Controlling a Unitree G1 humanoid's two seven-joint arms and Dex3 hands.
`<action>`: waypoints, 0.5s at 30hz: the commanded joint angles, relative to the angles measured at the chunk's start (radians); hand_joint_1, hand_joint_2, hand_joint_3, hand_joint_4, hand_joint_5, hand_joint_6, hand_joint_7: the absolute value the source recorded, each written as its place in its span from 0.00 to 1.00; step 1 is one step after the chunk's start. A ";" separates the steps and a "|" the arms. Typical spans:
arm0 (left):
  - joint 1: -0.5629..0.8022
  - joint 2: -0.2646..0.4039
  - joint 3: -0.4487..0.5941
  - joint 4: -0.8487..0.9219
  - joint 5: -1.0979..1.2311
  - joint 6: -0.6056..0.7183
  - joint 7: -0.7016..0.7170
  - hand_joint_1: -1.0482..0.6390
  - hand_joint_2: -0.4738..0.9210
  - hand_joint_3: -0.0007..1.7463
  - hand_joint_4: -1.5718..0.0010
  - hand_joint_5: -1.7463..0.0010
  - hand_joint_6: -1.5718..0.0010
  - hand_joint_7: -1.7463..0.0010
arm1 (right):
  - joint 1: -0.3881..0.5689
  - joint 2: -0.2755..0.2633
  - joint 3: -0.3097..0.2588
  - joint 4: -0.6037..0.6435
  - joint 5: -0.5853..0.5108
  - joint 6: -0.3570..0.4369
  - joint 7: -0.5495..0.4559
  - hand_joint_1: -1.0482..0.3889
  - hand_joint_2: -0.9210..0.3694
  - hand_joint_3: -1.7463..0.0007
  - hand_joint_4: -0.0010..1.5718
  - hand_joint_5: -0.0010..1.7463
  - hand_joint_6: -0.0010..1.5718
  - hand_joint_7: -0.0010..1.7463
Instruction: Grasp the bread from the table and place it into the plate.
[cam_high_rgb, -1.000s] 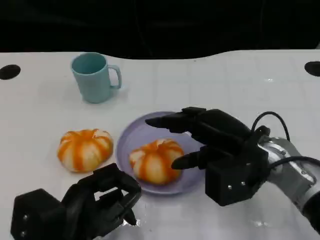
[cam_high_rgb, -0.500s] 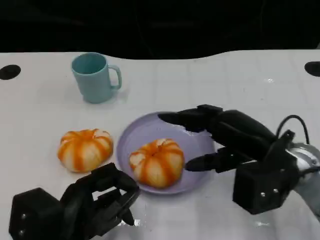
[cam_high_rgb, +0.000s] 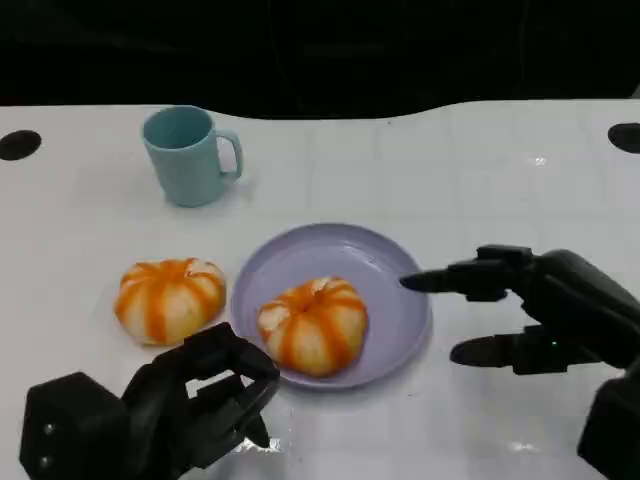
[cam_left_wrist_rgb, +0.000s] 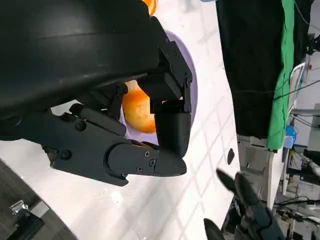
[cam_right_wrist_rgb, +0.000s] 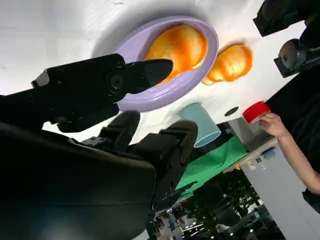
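Observation:
An orange-striped bread (cam_high_rgb: 314, 324) lies in the lilac plate (cam_high_rgb: 385, 275) at the table's middle; the right wrist view shows this bread (cam_right_wrist_rgb: 177, 46) in the plate (cam_right_wrist_rgb: 160, 92) too. A second bread (cam_high_rgb: 168, 297) sits on the table left of the plate. My right hand (cam_high_rgb: 530, 310) hovers just right of the plate, fingers apart, holding nothing. My left hand (cam_high_rgb: 175, 410) rests near the front edge below the second bread, fingers curled in with nothing in them. In the left wrist view the plated bread (cam_left_wrist_rgb: 138, 107) peeks out behind my left hand (cam_left_wrist_rgb: 115, 115).
A teal mug (cam_high_rgb: 188, 154) stands at the back left of the white table (cam_high_rgb: 450, 170). In the right wrist view the mug (cam_right_wrist_rgb: 201, 123) appears beyond the plate, and a person's hand (cam_right_wrist_rgb: 272, 125) holds a red object beside the table.
My right hand has let go of the bread in the plate and drawn back to the right, clear of the plate. The left hand has stayed put.

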 joint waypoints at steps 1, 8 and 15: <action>0.003 0.009 0.003 -0.001 0.005 -0.010 0.004 0.33 0.98 0.19 0.53 0.00 0.53 0.21 | 0.051 -0.040 -0.039 -0.051 0.015 -0.004 0.003 0.65 0.02 0.94 0.43 0.62 0.60 0.13; 0.000 0.008 0.001 -0.005 0.006 -0.002 0.008 0.32 0.98 0.19 0.54 0.00 0.53 0.21 | 0.095 -0.089 -0.046 -0.050 -0.006 -0.020 0.022 0.71 0.41 0.36 0.57 0.80 0.69 0.32; 0.002 0.011 0.004 -0.009 0.001 0.003 0.005 0.32 0.97 0.19 0.54 0.00 0.53 0.21 | 0.117 -0.087 -0.034 -0.023 -0.062 -0.033 -0.011 0.71 0.43 0.28 0.56 0.95 0.64 0.58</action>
